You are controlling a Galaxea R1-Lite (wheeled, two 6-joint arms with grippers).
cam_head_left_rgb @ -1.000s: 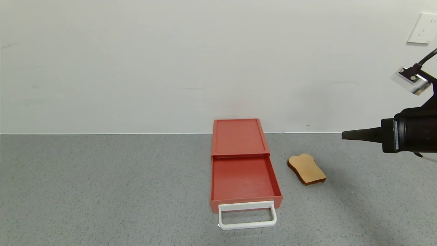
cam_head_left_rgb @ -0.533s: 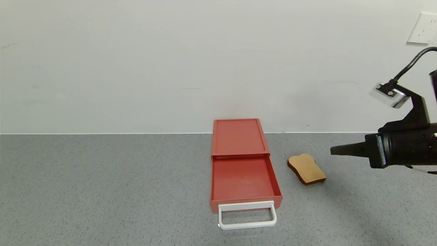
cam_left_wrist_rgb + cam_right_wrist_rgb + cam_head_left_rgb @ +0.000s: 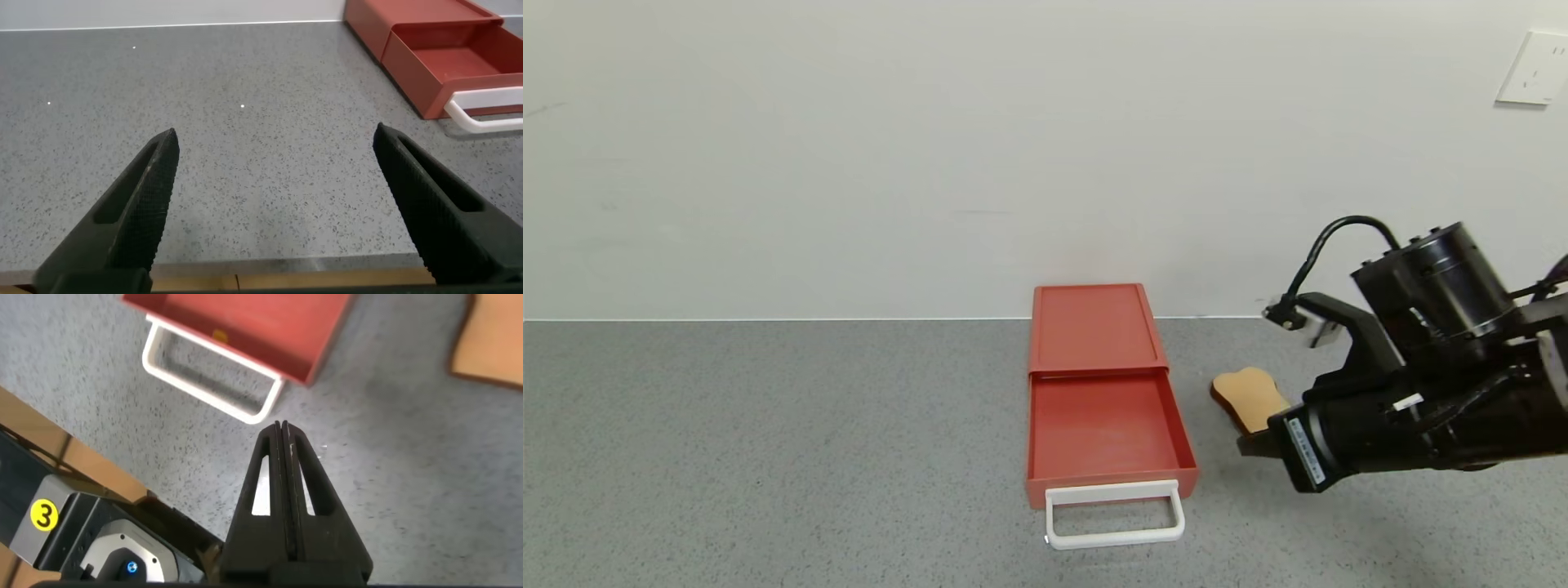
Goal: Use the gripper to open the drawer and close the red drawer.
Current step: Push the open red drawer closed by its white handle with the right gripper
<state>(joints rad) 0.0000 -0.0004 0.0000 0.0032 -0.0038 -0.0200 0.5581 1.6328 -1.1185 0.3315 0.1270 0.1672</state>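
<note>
The red drawer [image 3: 1104, 392] lies flat on the grey table with its tray [image 3: 1104, 429] slid out toward me and its white loop handle [image 3: 1115, 513] at the front. It also shows in the left wrist view [image 3: 441, 49] and in the right wrist view [image 3: 245, 327]. My right gripper [image 3: 1245, 446] is shut and empty, above the table just right of the tray's front corner, pointing at it. In the right wrist view its tip [image 3: 282, 429] is close to the handle [image 3: 208, 376]. My left gripper [image 3: 274, 143] is open and empty, well above the table's front edge, out of the head view.
A tan toast-shaped slice [image 3: 1250, 398] lies on the table right of the drawer, partly hidden behind my right gripper; it also shows in the right wrist view [image 3: 490, 343]. A white wall runs behind the table. A wall socket [image 3: 1535, 67] is at upper right.
My right gripper has swung down and to the left, from high at the right edge to just right of the drawer's front. The drawer and the toast slice have not moved.
</note>
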